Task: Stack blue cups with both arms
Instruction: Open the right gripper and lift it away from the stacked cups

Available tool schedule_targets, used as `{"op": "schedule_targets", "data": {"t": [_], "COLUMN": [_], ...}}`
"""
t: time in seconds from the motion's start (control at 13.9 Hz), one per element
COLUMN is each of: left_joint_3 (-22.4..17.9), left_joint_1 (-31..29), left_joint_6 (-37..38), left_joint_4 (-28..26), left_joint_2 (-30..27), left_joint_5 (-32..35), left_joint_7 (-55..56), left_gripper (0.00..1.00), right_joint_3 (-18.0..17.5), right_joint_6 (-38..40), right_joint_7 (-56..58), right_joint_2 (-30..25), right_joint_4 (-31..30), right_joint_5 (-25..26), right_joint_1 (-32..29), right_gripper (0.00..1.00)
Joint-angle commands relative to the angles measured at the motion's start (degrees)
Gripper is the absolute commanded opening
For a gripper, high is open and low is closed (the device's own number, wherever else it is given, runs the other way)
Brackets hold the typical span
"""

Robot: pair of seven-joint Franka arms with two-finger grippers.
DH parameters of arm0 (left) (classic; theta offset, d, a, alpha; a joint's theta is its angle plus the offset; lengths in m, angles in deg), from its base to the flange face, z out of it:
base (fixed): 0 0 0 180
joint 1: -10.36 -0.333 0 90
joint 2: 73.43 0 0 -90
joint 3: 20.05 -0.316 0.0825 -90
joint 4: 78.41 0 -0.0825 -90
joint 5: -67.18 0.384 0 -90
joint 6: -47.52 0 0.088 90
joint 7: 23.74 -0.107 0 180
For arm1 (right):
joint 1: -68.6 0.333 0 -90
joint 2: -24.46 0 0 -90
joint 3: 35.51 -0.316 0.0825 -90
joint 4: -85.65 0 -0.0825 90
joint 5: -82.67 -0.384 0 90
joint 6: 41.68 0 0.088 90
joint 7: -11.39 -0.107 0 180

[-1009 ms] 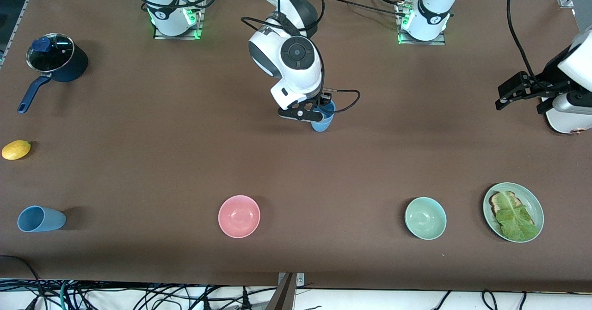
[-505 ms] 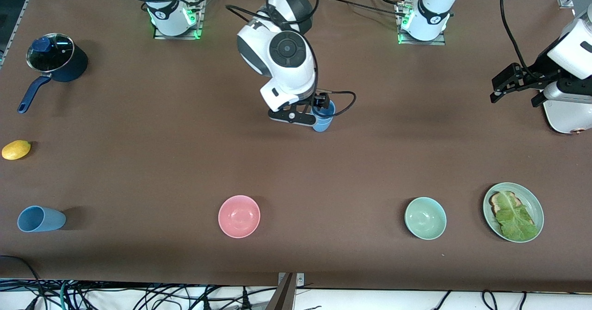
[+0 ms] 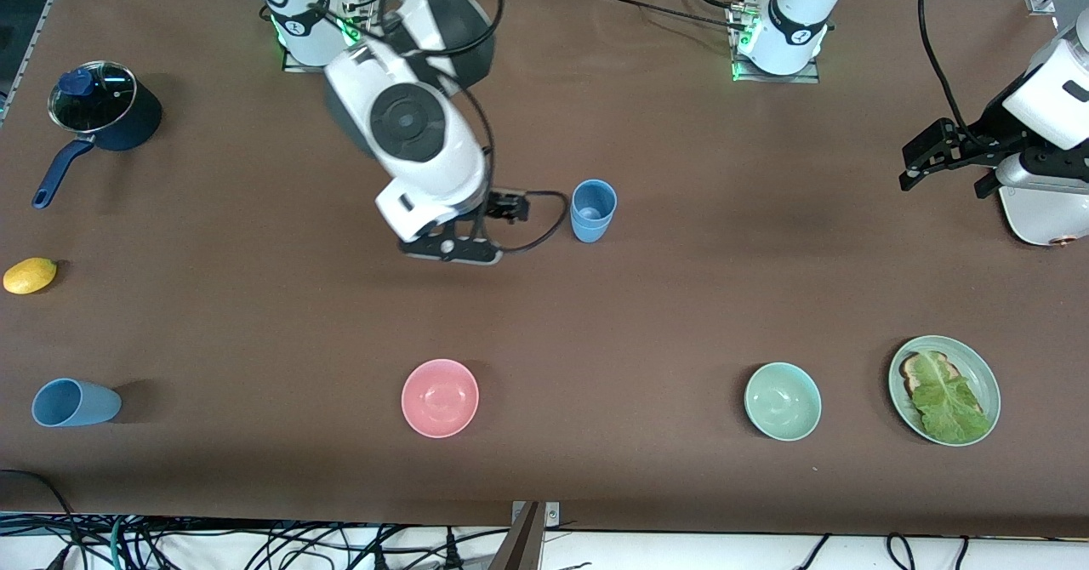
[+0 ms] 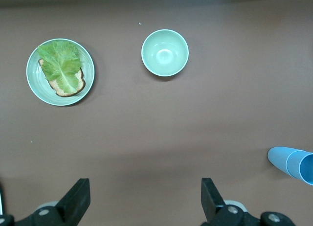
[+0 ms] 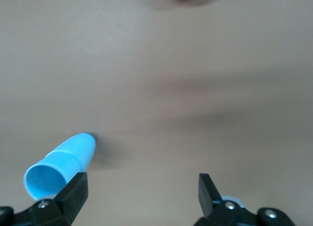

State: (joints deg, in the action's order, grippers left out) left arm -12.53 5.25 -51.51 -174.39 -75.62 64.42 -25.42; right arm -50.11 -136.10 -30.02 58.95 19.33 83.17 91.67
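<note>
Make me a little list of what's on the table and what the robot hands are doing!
stacked cups: two nested, upright, mid-table
lone cup: on its side, right arm's end
right end effector: open, empty, beside the stack
left end effector: open, empty, waiting over its end
pink bowl: empty
green bowl: empty
plate: toast with lettuce
pot: lidded
lemon: near pot

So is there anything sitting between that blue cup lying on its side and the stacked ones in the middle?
Nothing visible blocks it. The tipped cup and the stack have bare table between them; the pink bowl sits beside that path. The right claw hangs open above the table near the stack.
</note>
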Motion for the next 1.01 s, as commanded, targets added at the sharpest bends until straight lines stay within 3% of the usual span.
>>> {"op": "schedule_targets", "data": {"t": [0.0,0.14,0.29,0.43,0.72,0.94], "left_joint_3": [0.3,0.3,0.3,0.22,0.13,0.13], "left_joint_1": [-0.08,0.27,0.19,0.19,0.27,0.27], "left_joint_6": [-0.2,-0.11,0.06,0.42,1.65,1.65], "left_joint_4": [-0.08,-0.08,-0.08,-0.08,0.18,1.06], "left_joint_2": [-0.26,-0.26,-0.26,-0.26,-0.35,0.0], "left_joint_5": [0.83,0.83,0.83,0.83,0.83,1.27], "left_joint_7": [-0.07,-0.07,-0.07,-0.07,-0.07,0.02], "left_gripper": [1.0,1.0,1.0,1.0,1.0,1.0], "right_joint_3": [2.9,3.52,7.54,10.81,14.24,14.69], "right_joint_6": [0.48,-2.5,-9.07,-12.79,-11.58,-2.9], "right_joint_7": [7.64,13.17,20.72,27.06,34.46,41.21], "right_joint_2": [-4.76,-9.59,-16.43,-21.89,-31.92,-36.58], "right_joint_4": [-5.46,-13.27,-23.98,-30.25,-37.21,-35.82], "right_joint_5": [0.11,0.9,0.81,0.81,0.99,3.09], "right_joint_1": [-3.72,-8.72,-11.99,-13.84,-18.06,-20.17], "right_gripper": [1.0,1.0,1.0,1.0,1.0,1.0]}}
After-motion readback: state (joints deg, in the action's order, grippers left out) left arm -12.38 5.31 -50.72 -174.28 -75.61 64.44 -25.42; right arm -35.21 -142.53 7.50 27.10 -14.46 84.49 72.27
